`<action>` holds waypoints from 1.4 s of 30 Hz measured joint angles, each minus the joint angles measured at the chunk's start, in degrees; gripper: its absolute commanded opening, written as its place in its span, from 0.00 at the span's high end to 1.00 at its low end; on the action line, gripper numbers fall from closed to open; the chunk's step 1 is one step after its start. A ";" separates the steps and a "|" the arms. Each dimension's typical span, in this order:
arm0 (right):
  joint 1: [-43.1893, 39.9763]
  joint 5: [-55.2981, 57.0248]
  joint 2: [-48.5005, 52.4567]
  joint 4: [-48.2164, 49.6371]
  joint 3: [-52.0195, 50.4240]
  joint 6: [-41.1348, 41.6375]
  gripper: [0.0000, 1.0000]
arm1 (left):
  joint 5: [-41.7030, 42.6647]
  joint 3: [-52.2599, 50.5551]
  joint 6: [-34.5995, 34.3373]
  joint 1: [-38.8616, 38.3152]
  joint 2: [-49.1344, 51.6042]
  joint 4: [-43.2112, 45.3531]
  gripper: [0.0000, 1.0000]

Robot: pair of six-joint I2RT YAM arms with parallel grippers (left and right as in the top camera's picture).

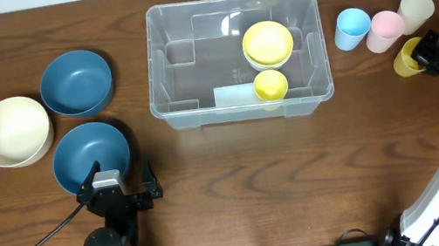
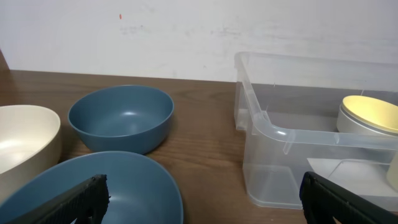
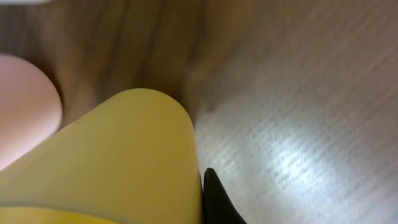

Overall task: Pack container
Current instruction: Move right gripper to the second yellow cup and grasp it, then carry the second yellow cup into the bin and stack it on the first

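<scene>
The clear container point(image 1: 159, 62) stands at the back middle of the table and also shows at the right of the left wrist view point(image 2: 273, 134). Inside it sit a yellow bowl point(image 1: 267, 43) point(image 2: 370, 115) and a small yellow cup point(image 1: 270, 85). My right gripper point(image 1: 421, 56) is at the far right, closed on another yellow cup point(image 1: 406, 58). That cup shows at the lower left of the right wrist view point(image 3: 112, 162), with one black finger pressed against its side and the other finger hidden. My left gripper point(image 1: 118, 188) point(image 2: 202, 205) is open and empty, just in front of a blue bowl point(image 1: 90, 154) point(image 2: 112, 186).
A second blue bowl point(image 1: 76, 82) point(image 2: 121, 118) and a cream bowl point(image 1: 13, 131) point(image 2: 25, 140) stand at the left. A blue cup point(image 1: 352, 28), a pink cup point(image 1: 384, 30) point(image 3: 25, 112) and a cream cup point(image 1: 416, 11) stand right of the container.
</scene>
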 measured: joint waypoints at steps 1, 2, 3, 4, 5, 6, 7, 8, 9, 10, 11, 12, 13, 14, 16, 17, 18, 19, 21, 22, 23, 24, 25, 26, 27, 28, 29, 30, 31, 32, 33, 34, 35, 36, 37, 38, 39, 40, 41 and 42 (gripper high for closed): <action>0.00 0.00 -0.11 -0.94 0.00 0.09 0.99 | 0.00 0.00 0.00 0.00 0.00 0.00 0.02; 0.00 0.00 -0.24 -2.14 -0.07 0.15 0.99 | 0.00 0.00 0.00 0.00 0.00 0.00 0.02; 0.00 -0.07 -0.42 -3.26 -0.20 0.20 0.99 | 0.00 0.00 0.00 0.00 0.00 0.00 0.02; 0.00 -0.28 -0.72 -4.42 -0.37 0.28 0.99 | 0.00 0.00 0.00 0.00 0.00 0.00 0.02; 0.02 -0.57 -1.11 -5.03 -0.59 0.33 0.99 | 0.00 0.00 0.00 -0.02 0.00 0.00 0.02; 0.11 -0.85 -1.66 -5.66 -0.81 0.35 0.99 | 0.00 0.00 0.00 0.00 0.00 0.00 0.02; 0.24 -1.40 -2.67 -6.29 -1.03 0.35 0.99 | 0.00 0.00 0.00 0.00 0.00 0.00 0.02; 0.55 -2.25 -4.35 -6.64 -1.31 0.33 0.99 | 0.00 0.00 0.00 0.00 0.00 0.00 0.02; 1.01 -3.08 -6.29 -6.88 -1.46 0.31 0.99 | 0.00 0.00 0.00 -0.02 0.00 0.00 0.02; 1.77 -4.09 -9.09 -6.95 -1.60 0.24 0.99 | 0.00 0.00 0.00 0.00 0.00 0.00 0.02; 2.62 -4.85 -11.76 -6.88 -1.60 0.04 0.99 | 0.00 0.00 0.00 0.00 0.00 0.00 0.02; 3.80 -5.81 -14.99 -6.62 -1.62 -0.22 0.99 | 0.00 0.00 0.00 0.00 0.00 0.00 0.02; 5.25 -6.75 -18.36 -6.14 -1.57 -0.63 0.99 | 0.00 0.00 0.00 0.00 0.00 0.00 0.02; 6.97 -7.65 -21.75 -5.62 -1.51 -1.01 0.99 | 0.00 0.00 -0.02 0.00 0.00 0.00 0.02; 11.41 -8.66 -28.15 -4.20 -1.40 -1.64 0.99 | 0.00 0.00 -0.02 0.00 0.00 0.00 0.02; 13.77 -9.29 -30.71 -3.65 -1.25 -1.75 0.99 | 0.00 0.00 0.00 0.00 0.00 0.00 0.02; 16.96 -9.42 -33.31 -2.78 -1.18 -1.92 0.98 | 0.00 0.00 0.00 0.00 0.00 0.00 0.02; 20.41 -9.14 -35.47 -1.77 -1.11 -1.95 0.98 | 0.02 0.00 -0.02 0.00 0.00 0.00 0.02; 27.30 -7.74 -38.34 -0.37 -0.94 -1.77 0.97 | 0.00 0.00 0.00 0.00 0.00 0.00 0.02; 31.04 -6.25 -39.12 0.28 -0.87 -1.51 0.97 | 0.02 0.00 0.00 0.00 0.00 0.00 0.02; 33.42 -5.27 -39.36 0.76 -0.85 -1.25 0.97 | 0.00 0.00 0.00 0.00 0.00 0.00 0.02; 36.33 -3.69 -39.36 1.11 -0.85 -0.92 0.98 | 0.00 0.00 0.00 0.00 0.00 0.00 0.02; 39.30 -2.14 -38.88 1.27 -0.85 -0.37 0.99 | 0.00 0.00 -0.02 0.00 0.00 0.00 0.02; 41.22 -0.98 -38.25 1.31 -0.85 0.02 0.99 | 0.00 0.00 0.00 0.00 0.00 0.00 0.02; 43.23 0.11 -37.24 1.31 -0.85 0.44 0.99 | 0.00 0.00 0.00 0.00 0.00 0.00 0.02; 44.98 1.14 -36.00 1.29 -0.85 0.92 0.99 | 0.00 0.00 0.00 0.00 0.00 0.00 0.02; 46.38 2.03 -34.51 1.09 -0.85 1.40 0.99 | 0.00 0.00 0.00 0.00 0.00 0.00 0.02; 47.45 2.78 -33.00 0.76 -0.85 1.75 0.99 | 0.00 0.00 0.00 0.00 -0.02 0.00 0.02; 48.26 3.39 -31.34 0.33 -0.85 2.19 0.99 | 0.00 0.00 0.00 0.00 -0.02 0.00 0.02; 48.72 3.78 -29.99 -0.17 -0.87 2.56 0.99 | 0.00 0.00 0.00 0.00 0.00 0.00 0.02; 49.31 4.42 -27.76 -1.20 -0.87 3.15 0.99 | 0.00 0.00 0.00 0.00 0.00 0.00 0.02; 49.44 4.55 -26.60 -1.73 -0.94 3.43 0.99 | 0.00 0.00 0.00 0.00 0.00 0.00 0.02; 49.64 4.92 -25.38 -2.45 -0.94 3.76 0.99 | 0.00 0.00 0.00 0.00 0.00 0.00 0.02; 49.70 5.18 -24.20 -3.23 -0.96 4.17 0.99 | 0.00 0.00 0.00 0.00 0.00 0.00 0.02; 49.72 5.40 -23.06 -4.00 -0.98 4.55 0.99 | 0.00 0.00 0.00 0.00 0.00 0.00 0.02; 49.72 5.57 -22.38 -4.50 -0.98 4.74 0.99 | 0.00 0.00 0.00 0.00 0.00 0.00 0.02; 49.72 5.77 -21.66 -4.98 -1.01 4.96 0.99 | 0.00 0.00 0.00 0.00 0.00 0.00 0.02; 49.72 5.95 -21.31 -5.33 -1.03 5.11 0.99 | 0.00 0.00 0.00 0.00 0.00 0.00 0.02; 49.72 6.03 -21.09 -5.75 -1.03 5.20 0.99 | 0.00 0.00 0.00 0.00 0.00 0.00 0.02; 49.72 6.08 -21.07 -6.29 -1.05 5.38 0.99 | 0.00 0.00 0.00 0.00 0.00 0.00 0.02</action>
